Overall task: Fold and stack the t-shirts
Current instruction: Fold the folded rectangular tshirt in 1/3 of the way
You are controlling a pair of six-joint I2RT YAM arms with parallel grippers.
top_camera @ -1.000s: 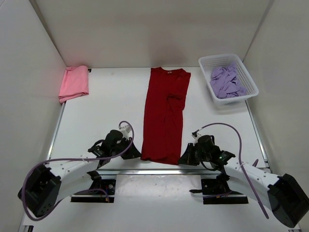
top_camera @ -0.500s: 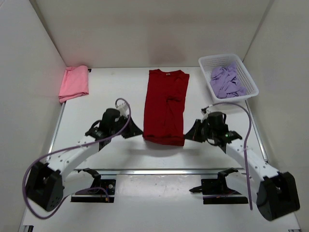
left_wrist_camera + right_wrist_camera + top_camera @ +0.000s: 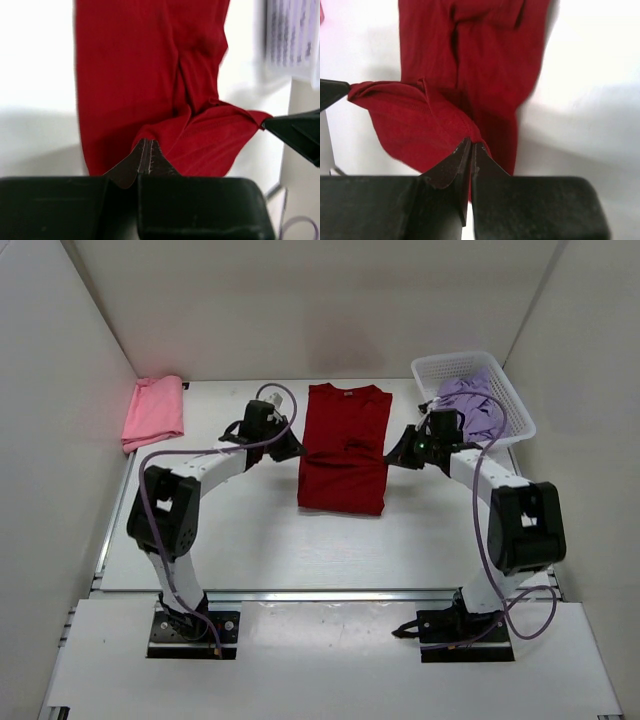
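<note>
The dark red t-shirt (image 3: 343,450) lies in the middle of the table, its lower half lifted and folded back towards the collar. My left gripper (image 3: 297,451) is shut on the hem's left corner (image 3: 150,135). My right gripper (image 3: 390,459) is shut on the hem's right corner (image 3: 475,137). Both hold the hem above the shirt's upper half. The pink t-shirt (image 3: 154,411) lies folded at the far left. The lavender t-shirt (image 3: 470,405) lies crumpled in the white basket (image 3: 519,410).
The white mesh basket stands at the far right corner. White walls close the table on the left, back and right. The right arm's cable arches beside the basket.
Both grippers have carried the red shirt's bottom hem from the near table edge away towards the collar, so the shirt is now doubled over and about half as long.
</note>
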